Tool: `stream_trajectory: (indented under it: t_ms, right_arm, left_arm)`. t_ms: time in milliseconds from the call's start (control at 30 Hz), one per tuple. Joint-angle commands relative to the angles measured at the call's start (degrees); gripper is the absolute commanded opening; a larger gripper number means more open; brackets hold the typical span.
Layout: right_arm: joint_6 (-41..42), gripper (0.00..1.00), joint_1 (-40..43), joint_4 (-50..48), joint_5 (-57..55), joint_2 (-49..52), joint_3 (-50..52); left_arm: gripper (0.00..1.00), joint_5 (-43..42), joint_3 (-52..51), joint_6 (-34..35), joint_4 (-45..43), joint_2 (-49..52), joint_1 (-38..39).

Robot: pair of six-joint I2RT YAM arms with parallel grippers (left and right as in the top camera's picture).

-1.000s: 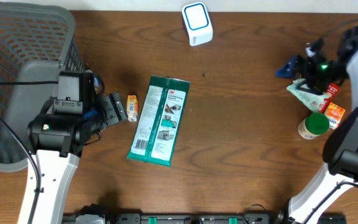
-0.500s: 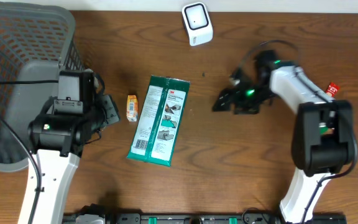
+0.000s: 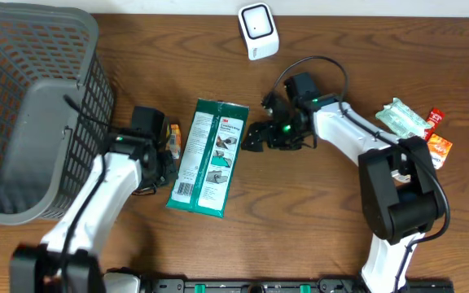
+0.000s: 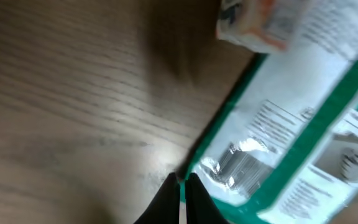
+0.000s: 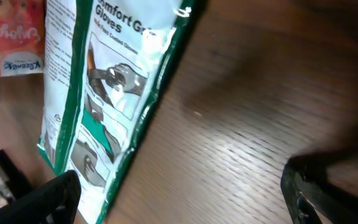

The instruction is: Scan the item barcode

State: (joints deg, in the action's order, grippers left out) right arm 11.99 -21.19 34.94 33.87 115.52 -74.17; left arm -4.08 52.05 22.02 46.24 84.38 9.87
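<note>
**Glove packet flat on the worktop, a hand on either side**

The flat green-and-white packet (image 3: 210, 157) lies printed side up on the brown wooden worktop (image 3: 316, 220). In the right wrist view its print reads "…omfort Gr…" above "Gloves". A block of fine lines near its lower left corner is blurred in the left wrist view. The small orange-and-white box (image 3: 173, 140) beside its upper left edge carries writing too unclear to read.

The left hand (image 3: 166, 163) is closed, tips together at the packet's left edge. Whether any film is caught between them cannot be told. The right hand (image 3: 255, 137) is spread wide, just beside the packet's upper right edge.

A second ago the left hand stood open near the grey mesh basket (image 3: 31, 106). The right hand was then over the snack packets (image 3: 414, 126) at the far right. The white cube scanner (image 3: 258, 31) showed a blue face then and is dark now. The packet has not shifted.
</note>
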Motion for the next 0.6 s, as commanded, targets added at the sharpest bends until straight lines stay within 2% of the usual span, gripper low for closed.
stream_trajectory:
  t_ms: [0,100,300,567]
  right_arm:
    - [4.1,0.99,-2.3,-0.7,-4.0,1.1,1.9]
    - [6.9,0.99,-4.9,-1.7,-4.0,1.9,2.0]
    - [9.5,0.99,-8.8,-3.0,-4.0,2.3,2.7]
    - [14.2,0.99,-12.1,-3.5,-3.6,2.4,2.8]
  left_arm:
    - [0.08,-0.3,-0.3,-0.5,-2.1,4.9,0.2]
    - [0.08,-3.1,-0.3,-0.5,-4.2,9.3,0.3]
    - [0.07,-3.4,-0.3,-0.4,-6.6,14.6,1.4]
    - [0.08,-3.5,-0.3,-0.3,-7.4,17.4,5.6]
